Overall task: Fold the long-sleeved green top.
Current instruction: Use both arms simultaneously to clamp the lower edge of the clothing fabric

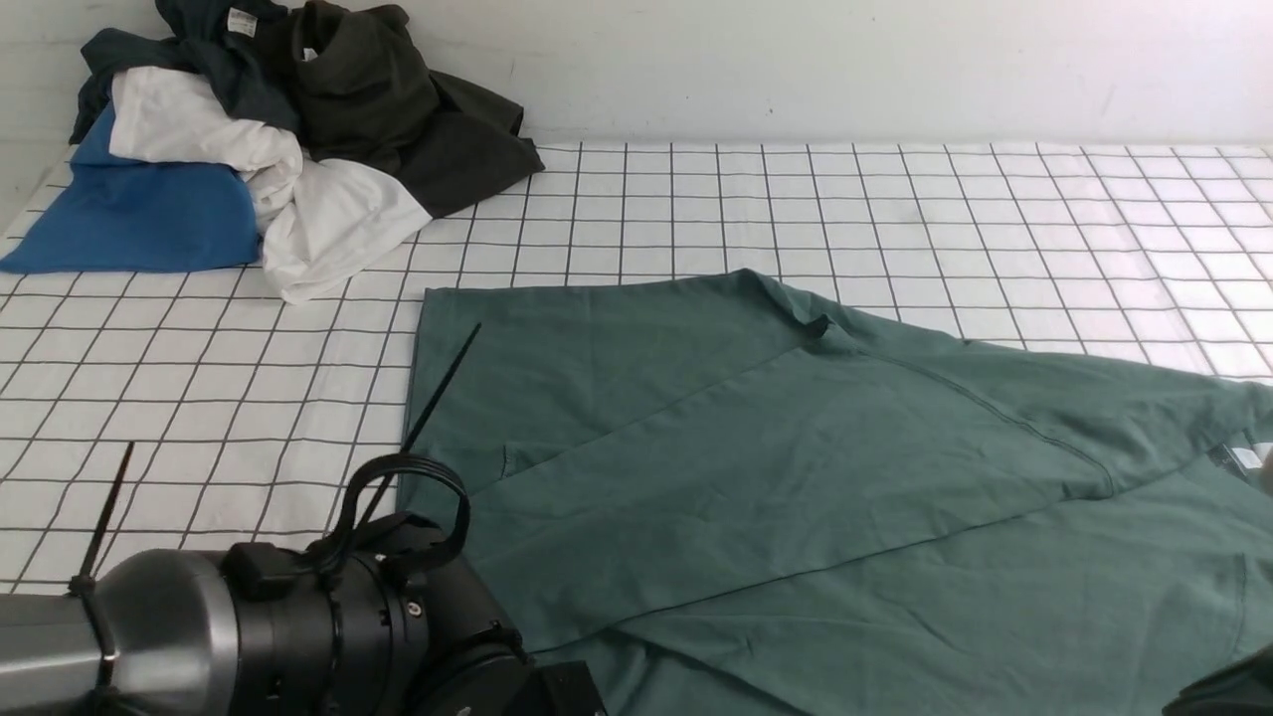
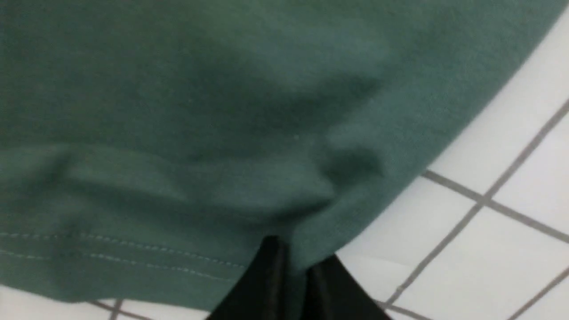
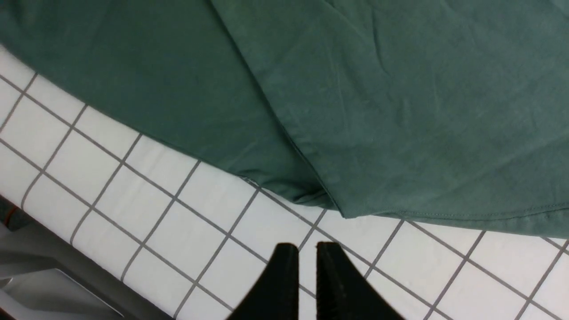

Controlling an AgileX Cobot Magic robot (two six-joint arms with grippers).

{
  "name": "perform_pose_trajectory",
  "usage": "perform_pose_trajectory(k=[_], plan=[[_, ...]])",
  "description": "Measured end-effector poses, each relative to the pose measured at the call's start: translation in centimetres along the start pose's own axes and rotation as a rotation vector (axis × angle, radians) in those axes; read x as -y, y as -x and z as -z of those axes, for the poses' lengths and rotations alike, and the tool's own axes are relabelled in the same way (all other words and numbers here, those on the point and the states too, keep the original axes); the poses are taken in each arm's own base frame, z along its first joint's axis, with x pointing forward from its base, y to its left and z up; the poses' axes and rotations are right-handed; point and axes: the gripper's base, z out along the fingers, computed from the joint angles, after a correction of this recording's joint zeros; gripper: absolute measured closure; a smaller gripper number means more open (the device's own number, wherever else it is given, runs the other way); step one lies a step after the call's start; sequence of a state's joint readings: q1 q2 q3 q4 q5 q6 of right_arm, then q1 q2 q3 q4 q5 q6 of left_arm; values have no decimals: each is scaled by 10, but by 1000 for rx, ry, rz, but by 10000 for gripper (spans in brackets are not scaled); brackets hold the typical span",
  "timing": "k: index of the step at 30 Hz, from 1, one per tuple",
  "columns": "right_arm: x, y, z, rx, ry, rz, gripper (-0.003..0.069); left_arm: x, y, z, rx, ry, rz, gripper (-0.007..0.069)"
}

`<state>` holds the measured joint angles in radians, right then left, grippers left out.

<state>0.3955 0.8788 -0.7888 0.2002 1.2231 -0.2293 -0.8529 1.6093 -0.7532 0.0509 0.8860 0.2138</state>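
The green long-sleeved top [image 1: 776, 467] lies spread on the white checked cloth, with one side folded over its body in a diagonal fold. In the left wrist view my left gripper [image 2: 297, 258] is shut on the top [image 2: 222, 111], pinching fabric at its edge next to the stitched hem. In the right wrist view my right gripper [image 3: 306, 246] is empty, its jaws almost together with a thin gap. It hovers over bare cloth, just short of the top's hem corner [image 3: 344, 213]. In the front view the left arm [image 1: 298, 617] shows, and a bit of the right one at the bottom right corner; both grippers are hidden.
A pile of clothes sits at the back left: a bright blue garment [image 1: 129, 214], a white one [image 1: 318, 214] and a dark olive-black one [image 1: 398, 109]. The checked cloth [image 1: 895, 199] reaches the back wall. The table's near edge [image 3: 53, 275] shows in the right wrist view.
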Motion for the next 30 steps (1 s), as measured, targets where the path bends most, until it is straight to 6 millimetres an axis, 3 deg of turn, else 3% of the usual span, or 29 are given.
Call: perform_pose_trajectory(k=[7,10,13,17,19,20,24,27,30], plan=[[-3,0,0,-4,36,23,605,-1,-13,24,26,42,-12,622],[-9,1,0,9,102,57,599,1,-31,36,13,57,-20,622],[-13,2,1,24,145,91,580,6,-54,34,-51,52,-48,622],[-14,2,1,30,153,132,507,15,-88,17,-156,21,-99,621],[-14,2,1,29,148,149,430,19,-102,10,-181,13,-108,620],[-13,2,1,28,146,152,422,19,-102,9,-184,12,-108,620],[-12,3,-7,-29,108,258,252,21,-108,12,-138,25,-102,619],[-13,7,-22,-123,74,377,179,21,-109,14,-114,33,-99,619],[-16,12,-42,-228,63,472,160,21,-109,15,-106,35,-98,619]])
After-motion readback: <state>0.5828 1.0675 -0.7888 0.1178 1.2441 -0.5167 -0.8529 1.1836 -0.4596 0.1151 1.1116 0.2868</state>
